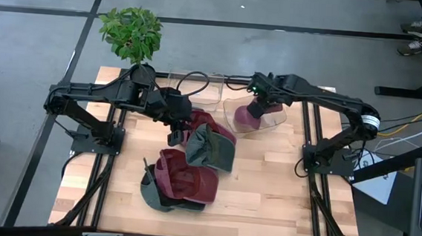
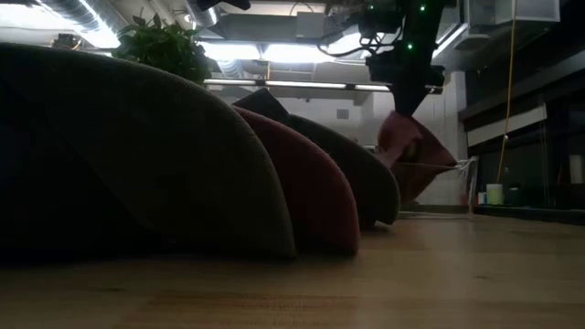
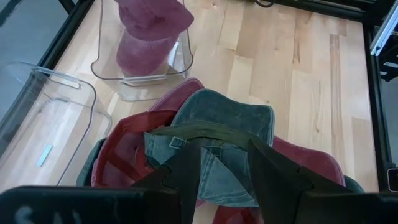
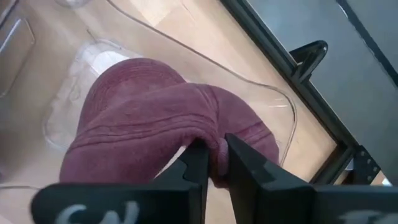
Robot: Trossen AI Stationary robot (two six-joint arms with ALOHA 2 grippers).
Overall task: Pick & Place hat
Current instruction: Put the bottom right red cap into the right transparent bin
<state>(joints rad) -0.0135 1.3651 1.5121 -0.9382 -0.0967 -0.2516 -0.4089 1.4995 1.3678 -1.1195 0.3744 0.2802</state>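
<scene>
A pile of maroon and green caps (image 1: 181,177) lies mid-table. My left gripper (image 1: 174,135) is at the pile's far-left side, partly open and empty above a green cap (image 1: 210,148) that sits on top of the pile. My right gripper (image 1: 257,101) is over a clear bin (image 1: 270,124) near the table's far edge, shut on a maroon hat (image 1: 245,117). The hat hangs down into the bin, as the low view shows with the hat (image 2: 411,151) under the gripper (image 2: 402,96). The left wrist view also shows the green cap (image 3: 224,115) and the maroon hat (image 3: 146,43). My left gripper is above the green cap's olive rim band (image 3: 208,132) at the cap's open back, the fingers (image 3: 186,168) slanting down with nothing between them. The cap's crown rests on the maroon caps below. My right gripper pinches a fold of the maroon hat's top (image 4: 214,146) between its two fingers (image 4: 196,165), coming from above. The hat hangs below the fingers, with its lower part (image 4: 118,118) down inside the clear bin.
A second clear bin (image 1: 198,87) stands left of the first at the far edge. A potted plant (image 1: 131,32) is beyond the table's far-left corner. Bare wood lies on the table's right side (image 1: 273,189) and near edge.
</scene>
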